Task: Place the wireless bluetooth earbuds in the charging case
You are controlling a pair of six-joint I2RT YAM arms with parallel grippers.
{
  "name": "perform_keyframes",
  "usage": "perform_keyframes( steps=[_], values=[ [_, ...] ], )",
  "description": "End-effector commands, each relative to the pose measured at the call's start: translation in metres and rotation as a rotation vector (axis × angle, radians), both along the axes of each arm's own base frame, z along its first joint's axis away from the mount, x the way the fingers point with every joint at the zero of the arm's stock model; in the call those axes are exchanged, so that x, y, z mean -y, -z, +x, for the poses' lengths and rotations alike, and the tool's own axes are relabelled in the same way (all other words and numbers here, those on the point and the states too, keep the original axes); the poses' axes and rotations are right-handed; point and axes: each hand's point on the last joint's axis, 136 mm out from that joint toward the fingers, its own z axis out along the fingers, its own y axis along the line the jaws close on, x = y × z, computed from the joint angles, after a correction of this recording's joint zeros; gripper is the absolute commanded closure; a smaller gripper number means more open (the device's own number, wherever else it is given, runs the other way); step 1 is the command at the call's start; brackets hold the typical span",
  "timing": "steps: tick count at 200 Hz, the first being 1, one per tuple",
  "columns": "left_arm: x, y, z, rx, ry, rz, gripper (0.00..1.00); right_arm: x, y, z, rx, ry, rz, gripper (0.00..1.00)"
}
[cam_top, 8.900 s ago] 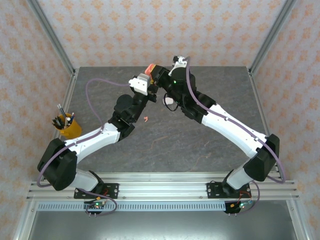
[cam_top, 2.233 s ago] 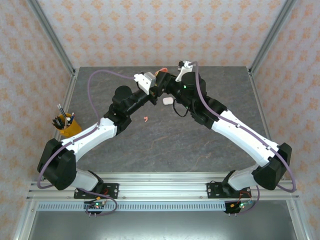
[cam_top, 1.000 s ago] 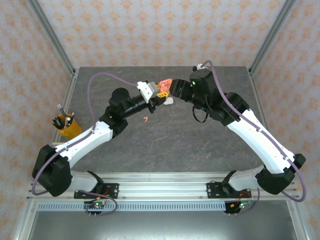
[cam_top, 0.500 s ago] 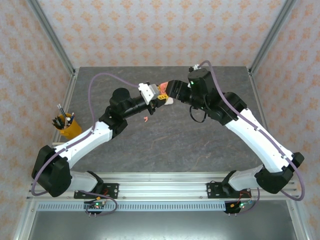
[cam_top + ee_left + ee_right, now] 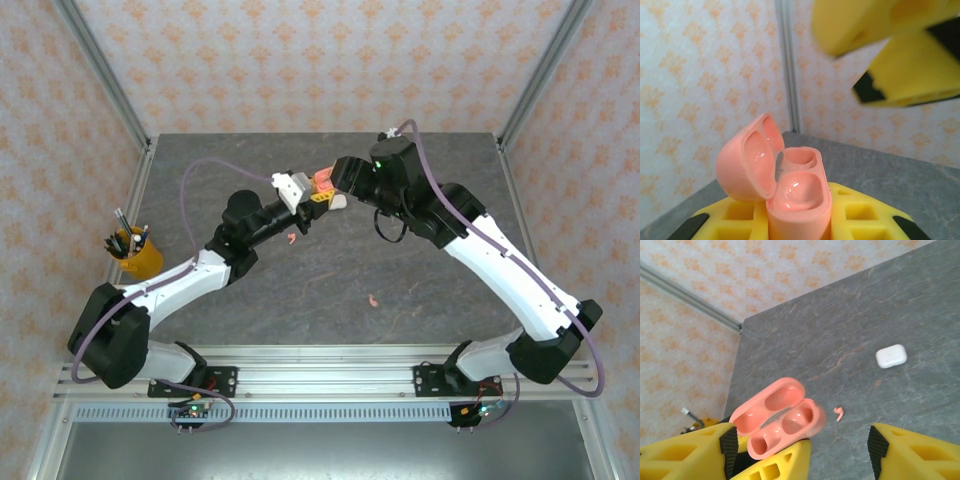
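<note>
Between the fingers of the left gripper [image 5: 799, 222], shut tight on it, stands the pink charging case [image 5: 797, 200], lid hinged open and both wells empty. The right wrist view adds a pink earbud [image 5: 839, 413] on the surface [image 5: 900, 300] near the case, with a closed white case [image 5: 891, 356] farther off. From above, another pink earbud [image 5: 372, 299] lies well apart from the charging case. The right gripper [image 5: 338, 180] hangs wide open just beside the charging case, holding nothing. The left arm [image 5: 190, 280] and right arm [image 5: 500, 265] both reach forward and bend inward toward it.

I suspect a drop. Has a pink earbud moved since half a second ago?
Yes. A pink earbud now lies nearer the base rail than the other pink earbud, which stayed put; that spot was bare earlier.
</note>
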Motion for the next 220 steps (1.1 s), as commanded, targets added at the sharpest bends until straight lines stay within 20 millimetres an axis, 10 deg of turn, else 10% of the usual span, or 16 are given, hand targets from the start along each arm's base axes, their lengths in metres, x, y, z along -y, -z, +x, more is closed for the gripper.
perform_keyframes(
  steps=[1, 78, 220],
  values=[
    [-0.022, -0.012, 0.013, 0.032, -0.133, -0.068, 1.0, 0.046, 0.02, 0.011, -0.027, 0.187, -0.045, 0.29],
    [-0.043, -0.013, 0.006, 0.029, -0.21, -0.085, 1.0, 0.127, 0.185, -0.023, -0.451, 0.456, -0.244, 0.31],
    [-0.042, -0.005, 0.005, 0.004, -0.198, -0.09, 1.0, 0.136, 0.294, -0.181, -0.86, 0.4, -0.344, 0.47]
  ],
)
